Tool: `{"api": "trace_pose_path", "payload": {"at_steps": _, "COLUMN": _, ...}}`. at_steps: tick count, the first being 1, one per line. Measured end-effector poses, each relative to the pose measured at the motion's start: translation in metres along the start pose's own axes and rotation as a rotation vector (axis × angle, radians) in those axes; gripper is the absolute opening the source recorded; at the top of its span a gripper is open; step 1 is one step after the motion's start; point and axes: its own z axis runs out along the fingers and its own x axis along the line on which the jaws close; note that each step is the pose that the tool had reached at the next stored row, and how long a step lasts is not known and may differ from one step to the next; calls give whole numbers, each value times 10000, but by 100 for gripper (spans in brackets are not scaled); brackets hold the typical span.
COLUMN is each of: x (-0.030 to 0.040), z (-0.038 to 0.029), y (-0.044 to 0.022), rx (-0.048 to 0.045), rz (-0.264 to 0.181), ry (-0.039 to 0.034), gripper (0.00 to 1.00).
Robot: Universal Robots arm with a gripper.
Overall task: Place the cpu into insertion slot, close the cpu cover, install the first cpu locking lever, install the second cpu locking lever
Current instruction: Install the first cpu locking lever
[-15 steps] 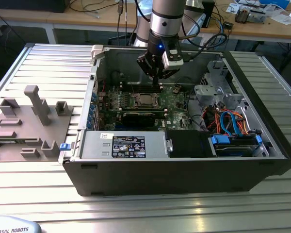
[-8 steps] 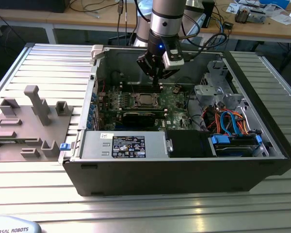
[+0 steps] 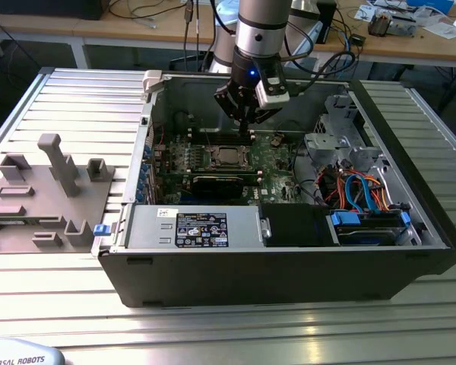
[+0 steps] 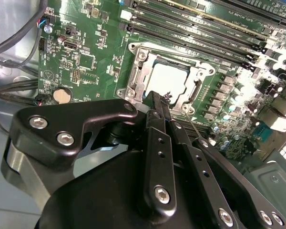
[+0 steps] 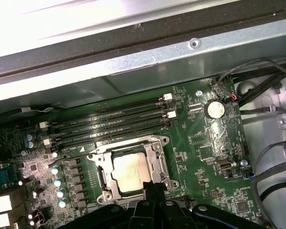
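The cpu lies flat in the socket on the green motherboard, and in the exterior view it shows as a small grey square. The silvery cpu cover lies down around it, its window framing the chip. My gripper hovers just beside the socket's edge, fingers pressed together and holding nothing. A thin wire lever sticks out beside the socket.
The open computer case lies on a ribbed aluminium table. Memory slots run along one side of the socket. Cables and a drive cage fill the exterior view's right. A grey fixture plate sits at the left.
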Motion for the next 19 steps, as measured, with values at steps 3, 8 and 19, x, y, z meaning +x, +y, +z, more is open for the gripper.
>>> {"api": "trace_pose_path", "payload": {"at_steps": 3, "x": 0, "z": 0, "y": 0, "rx": 2, "rz": -90, "ry": -1, "gripper": 11}}
{"api": "trace_pose_path", "payload": {"at_steps": 8, "x": 0, "z": 0, "y": 0, "rx": 4, "rz": -203, "ry": -2, "gripper": 11}}
{"api": "trace_pose_path", "payload": {"at_steps": 19, "x": 0, "z": 0, "y": 0, "rx": 10, "rz": -463, "ry": -4, "gripper": 11}}
